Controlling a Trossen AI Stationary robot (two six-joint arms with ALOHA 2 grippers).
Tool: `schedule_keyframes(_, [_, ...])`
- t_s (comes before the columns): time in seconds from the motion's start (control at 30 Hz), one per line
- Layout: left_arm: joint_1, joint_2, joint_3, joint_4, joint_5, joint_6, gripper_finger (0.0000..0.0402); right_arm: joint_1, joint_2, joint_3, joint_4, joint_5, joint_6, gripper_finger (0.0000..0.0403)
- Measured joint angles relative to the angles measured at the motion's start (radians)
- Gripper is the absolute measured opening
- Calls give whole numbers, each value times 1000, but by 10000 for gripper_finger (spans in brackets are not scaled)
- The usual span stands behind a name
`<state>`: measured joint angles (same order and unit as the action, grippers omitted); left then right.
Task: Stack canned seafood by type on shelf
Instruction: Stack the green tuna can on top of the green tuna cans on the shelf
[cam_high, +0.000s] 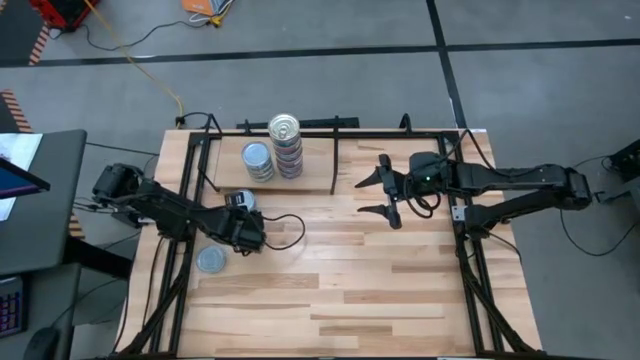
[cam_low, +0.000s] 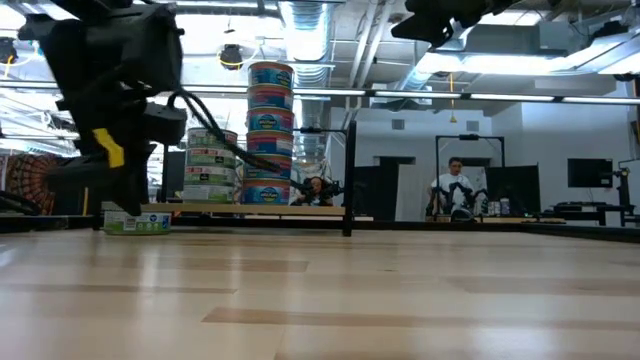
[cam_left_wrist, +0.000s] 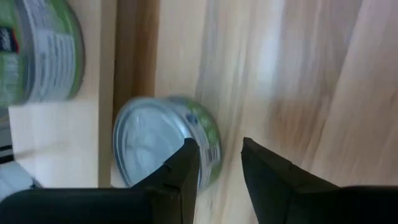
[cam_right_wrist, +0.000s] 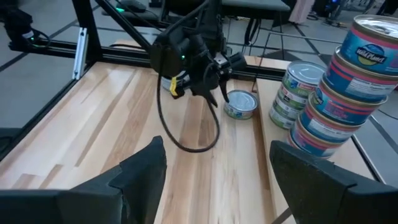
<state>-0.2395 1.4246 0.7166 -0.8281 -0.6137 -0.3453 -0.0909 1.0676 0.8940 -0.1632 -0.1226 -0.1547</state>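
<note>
The shelf (cam_high: 315, 165) lies at the table's far left. On it stand a tall stack of blue-labelled tins with gold tops (cam_high: 285, 143) (cam_low: 270, 130) and a lower stack of green-labelled tins with bluish-grey tops (cam_high: 258, 160) (cam_low: 210, 165). One green-labelled tin (cam_high: 240, 200) (cam_left_wrist: 155, 143) sits flat on the table, right at the shelf's near left edge. My left gripper (cam_high: 248, 222) (cam_left_wrist: 221, 168) slants down at it, its fingers a narrow gap apart. Another bluish-grey-topped tin (cam_high: 212, 260) lies on the table further toward the near edge. My right gripper (cam_high: 385, 195) (cam_right_wrist: 214, 174) hangs open above the table, right of the shelf. My left gripper comes at the loose tin slanting down from the table's near side. In the left wrist view one finger (cam_left_wrist: 186, 171) stands in front of the tin's green side wall (cam_left_wrist: 210, 146), and the other finger stands over bare wood. I cannot tell whether either finger touches the tin.
Black frame rails run along the table's left (cam_high: 185, 210) and right (cam_high: 468, 250) sides. A black cable (cam_high: 290, 232) loops beside my left gripper. Bare wood (cam_high: 350, 290) fills the near half of the table. People sit in the room beyond (cam_low: 455, 190).
</note>
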Motion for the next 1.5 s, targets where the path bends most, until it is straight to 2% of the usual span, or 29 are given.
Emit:
schedule_keyframes(0.23, [93, 0, 52, 34, 87, -107, 111, -1, 0, 0, 7, 0, -2, 311])
schedule_keyframes(0.57, [99, 3, 67, 6, 14, -176, 111, -1, 0, 0, 7, 0, -3, 311])
schedule_keyframes(0.67, [96, 64, 104, 1, 23, -203, 112, -1, 0, 0, 10, 0, -3, 311])
schedule_keyframes(0.77, [69, 175, 184, -26, 21, -200, 112, -1, 0, 0, 16, 0, -3, 311])
schedule_keyframes(0.87, [52, 270, 271, -160, -33, -220, 112, -1, 0, 0, 10, 0, 0, 311])
schedule_keyframes(1.0, [49, 315, 327, -295, -62, -285, 112, -1, 0, 0, -1, 0, 0, 311])
schedule_keyframes(1.23, [74, 303, 316, -321, -24, -374, 121, 0, 0, 0, -2, 0, 1, 311])
schedule_keyframes(1.5, [145, 127, 120, -140, 46, -321, 178, 2, 0, 0, -1, 0, 3, 311])
